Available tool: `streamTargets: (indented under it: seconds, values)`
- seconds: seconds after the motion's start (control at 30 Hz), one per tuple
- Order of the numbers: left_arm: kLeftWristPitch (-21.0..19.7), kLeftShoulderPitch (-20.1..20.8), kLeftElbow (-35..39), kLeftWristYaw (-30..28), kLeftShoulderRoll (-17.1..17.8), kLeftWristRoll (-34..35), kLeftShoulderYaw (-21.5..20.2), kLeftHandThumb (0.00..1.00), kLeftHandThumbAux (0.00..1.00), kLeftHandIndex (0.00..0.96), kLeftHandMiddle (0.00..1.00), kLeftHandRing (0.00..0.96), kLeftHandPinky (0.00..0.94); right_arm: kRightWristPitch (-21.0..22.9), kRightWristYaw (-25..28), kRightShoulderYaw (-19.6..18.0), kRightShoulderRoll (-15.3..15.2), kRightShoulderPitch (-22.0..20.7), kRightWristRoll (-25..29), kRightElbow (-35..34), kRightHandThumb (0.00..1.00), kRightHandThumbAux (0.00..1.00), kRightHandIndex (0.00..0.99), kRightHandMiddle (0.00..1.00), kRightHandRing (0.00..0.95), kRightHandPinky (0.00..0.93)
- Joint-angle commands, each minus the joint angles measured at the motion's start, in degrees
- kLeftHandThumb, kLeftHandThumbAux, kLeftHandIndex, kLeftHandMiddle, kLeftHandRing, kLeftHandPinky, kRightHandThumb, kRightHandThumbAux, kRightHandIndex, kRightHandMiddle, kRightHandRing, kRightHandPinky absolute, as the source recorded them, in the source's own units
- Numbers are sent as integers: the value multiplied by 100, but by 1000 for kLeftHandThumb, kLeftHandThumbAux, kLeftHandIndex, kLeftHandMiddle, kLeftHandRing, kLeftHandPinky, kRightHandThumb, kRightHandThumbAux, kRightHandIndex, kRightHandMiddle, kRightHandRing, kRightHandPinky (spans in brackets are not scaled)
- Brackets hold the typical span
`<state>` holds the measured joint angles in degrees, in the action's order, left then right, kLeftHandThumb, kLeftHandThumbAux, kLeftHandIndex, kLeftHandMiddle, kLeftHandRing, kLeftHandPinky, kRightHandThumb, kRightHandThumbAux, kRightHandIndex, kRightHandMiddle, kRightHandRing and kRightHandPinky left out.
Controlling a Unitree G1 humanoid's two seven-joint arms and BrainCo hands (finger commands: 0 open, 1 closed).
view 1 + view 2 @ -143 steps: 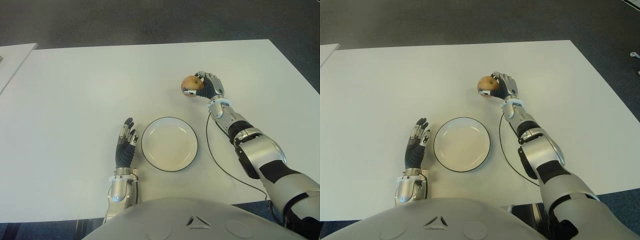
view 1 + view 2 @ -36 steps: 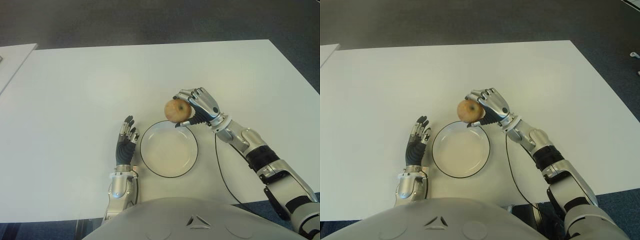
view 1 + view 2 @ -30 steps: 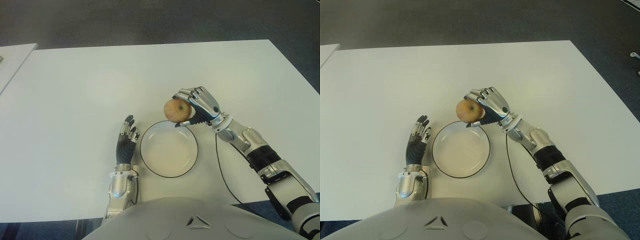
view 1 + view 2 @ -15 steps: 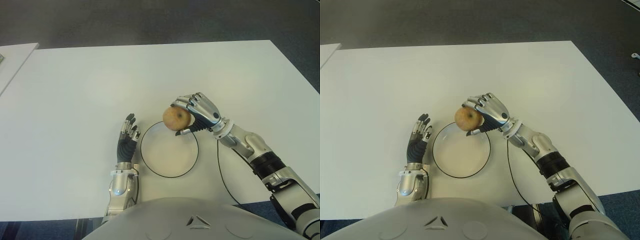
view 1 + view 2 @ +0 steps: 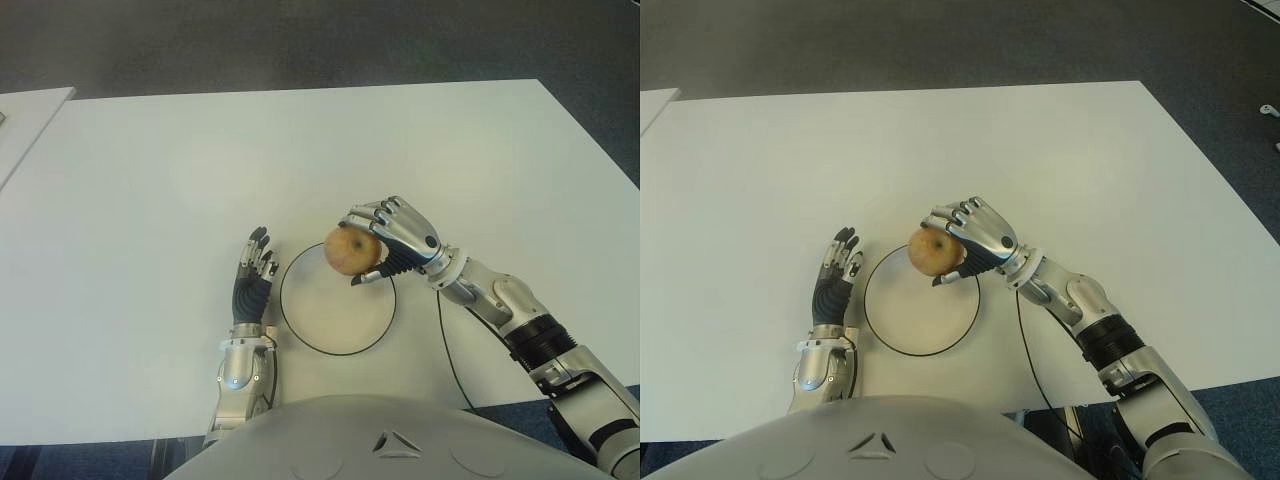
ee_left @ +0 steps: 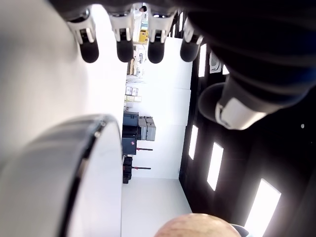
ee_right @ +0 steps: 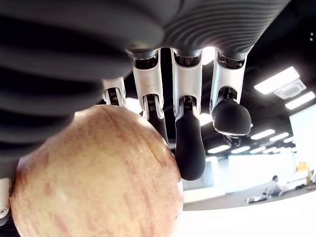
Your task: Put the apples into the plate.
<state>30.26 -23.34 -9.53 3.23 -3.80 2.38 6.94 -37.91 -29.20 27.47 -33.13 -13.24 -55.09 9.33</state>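
Note:
A yellow-red apple (image 5: 348,249) is held in the curled fingers of my right hand (image 5: 374,250), above the far right part of the white plate (image 5: 312,322) with a dark rim. In the right wrist view the apple (image 7: 94,182) fills the palm, with the fingers (image 7: 190,143) wrapped over it. My left hand (image 5: 252,276) shows just left of the plate, fingers stretched out and holding nothing. The left wrist view shows the plate's rim (image 6: 79,158) close by and the apple (image 6: 192,226) beyond it.
The white table (image 5: 150,180) spreads wide on all sides. A thin black cable (image 5: 446,352) trails from my right wrist toward the near edge. Another white surface (image 5: 25,115) stands at the far left, and dark carpet (image 5: 300,40) lies beyond.
My right hand has carried the apple from the far right of the table toward me and to the left, from beside the plate's far rim to over the plate. The left hand has stayed put.

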Motion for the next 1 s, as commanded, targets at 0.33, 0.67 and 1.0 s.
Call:
streamTargets:
  seconds: [0.33, 0.67, 1.0]
  values:
    - [-90, -79, -206, -72, -73, -44, 5, 2, 514, 2, 0, 0, 0, -68, 240, -78, -9, 219, -88, -144, 852, 675, 397, 530, 824, 816]
    - [-4, -73, -233, -41, -48, -211, -3, 0, 498, 2, 0, 0, 0, -16, 337, -90, 106, 271, 50, -3, 852, 674, 398, 531, 816, 812]
    - [-293, -167, 14, 47, -156, -180, 9, 0, 530, 1, 0, 0, 0, -209, 505, -131, 105, 251, 238, 61, 834, 677, 414, 484, 469, 380]
